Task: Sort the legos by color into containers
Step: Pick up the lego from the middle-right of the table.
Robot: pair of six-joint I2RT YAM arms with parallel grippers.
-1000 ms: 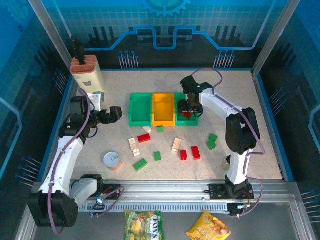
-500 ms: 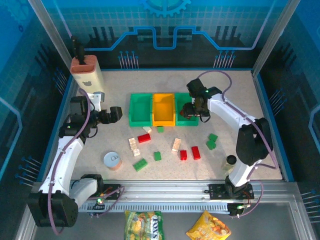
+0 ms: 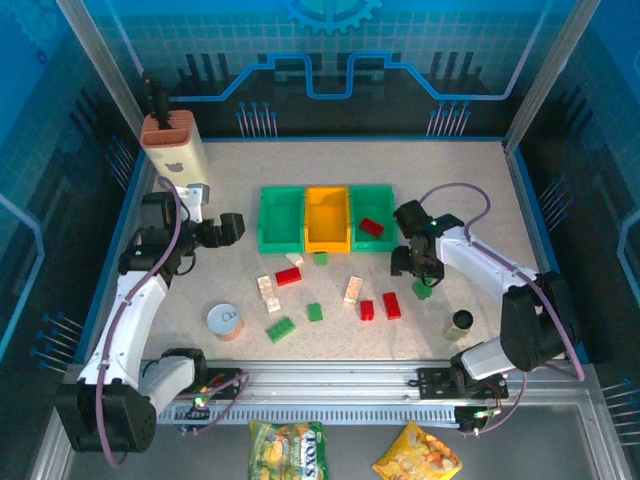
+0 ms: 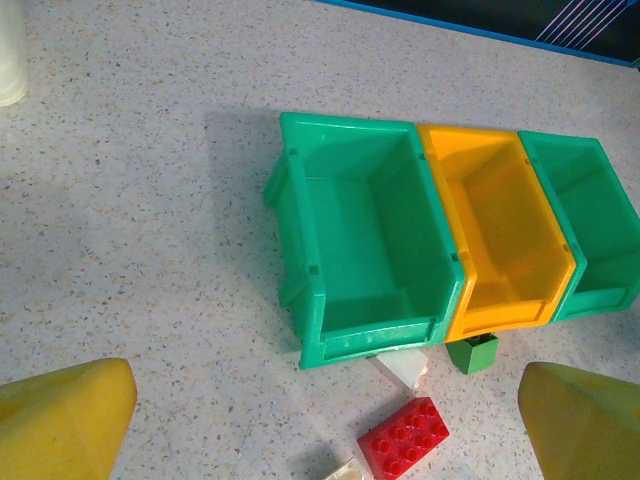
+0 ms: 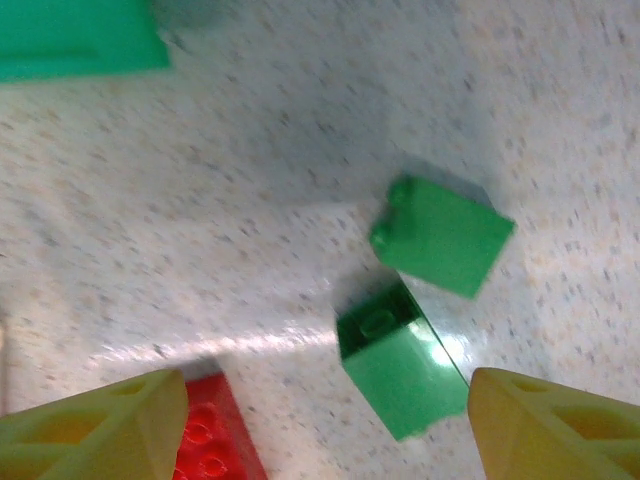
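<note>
Red, green and cream legos [image 3: 367,309] lie loose on bench [image 3: 300,168], 6 o'clock of the containers [image 3: 281,245]. Right gripper [image 3: 413,269] open, empty, over two green bricks [image 5: 440,236] at their 4 o'clock. Left gripper [image 3: 234,228] wide open, empty, 9 o'clock. One red brick [image 3: 371,227] sits in rightmost green tray [image 3: 372,247].

- Three small open plastic trays [image 3: 281,225] are counted: two green, one orange-yellow.
- Four red plastic bricks [image 3: 288,276] are seen.
- Five green plastic bricks [image 3: 315,312] are counted.
- At least three cream-white plastic bricks [image 3: 352,290] are made out.
- One round white-lidded can [image 3: 226,321] is seen.
</note>
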